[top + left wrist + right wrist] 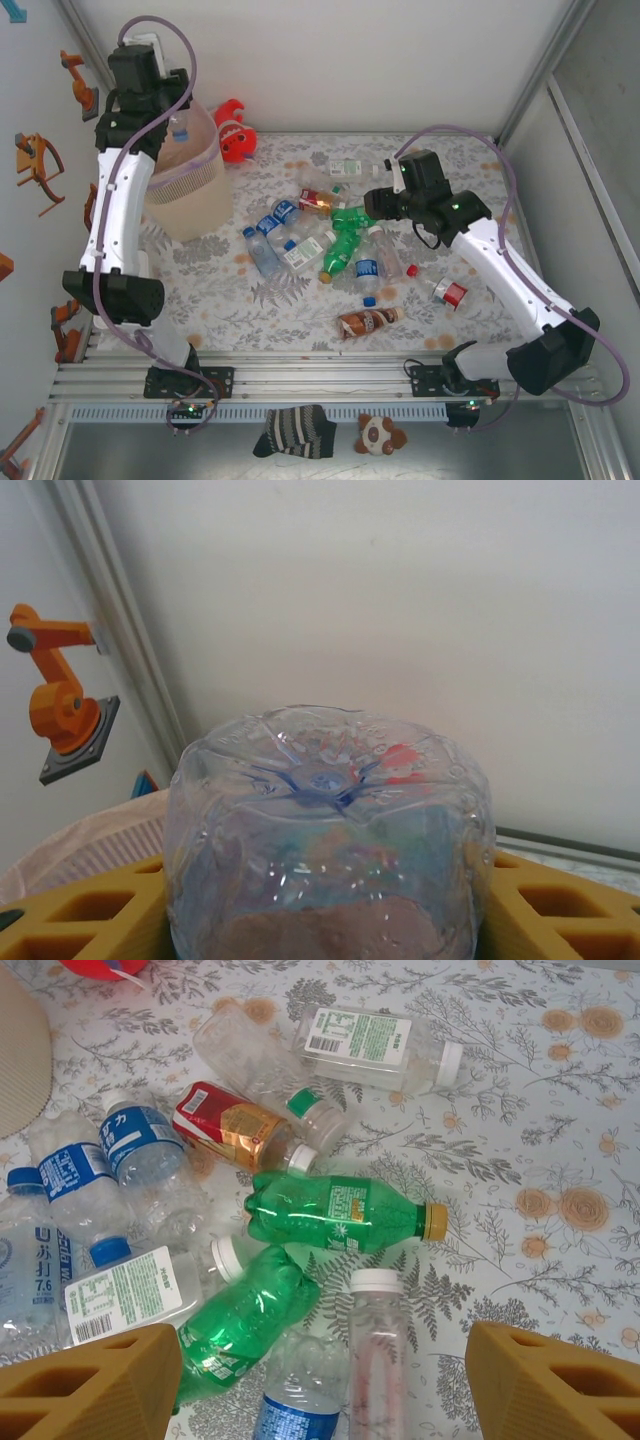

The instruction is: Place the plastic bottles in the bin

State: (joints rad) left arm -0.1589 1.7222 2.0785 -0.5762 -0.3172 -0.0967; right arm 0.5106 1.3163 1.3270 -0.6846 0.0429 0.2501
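The bin point(190, 205) stands at 10 o'clock on the counter point(230, 300), plastic bottles point(340, 255) at 4 o'clock from it. One bottle point(325, 810) sits in the left hand point(320, 920) above the bin.

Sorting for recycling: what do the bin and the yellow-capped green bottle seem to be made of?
Bin: translucent pale-pink plastic, by the look; dull finish, and light glows softly through its wall. Green bottle: thin, glossy, see-through green plastic, with dents in its side and bright highlights.

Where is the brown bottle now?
In the top view the brown bottle lies apart from the pile, near the front edge of the table, right of centre, a red-labelled bottle to its right.
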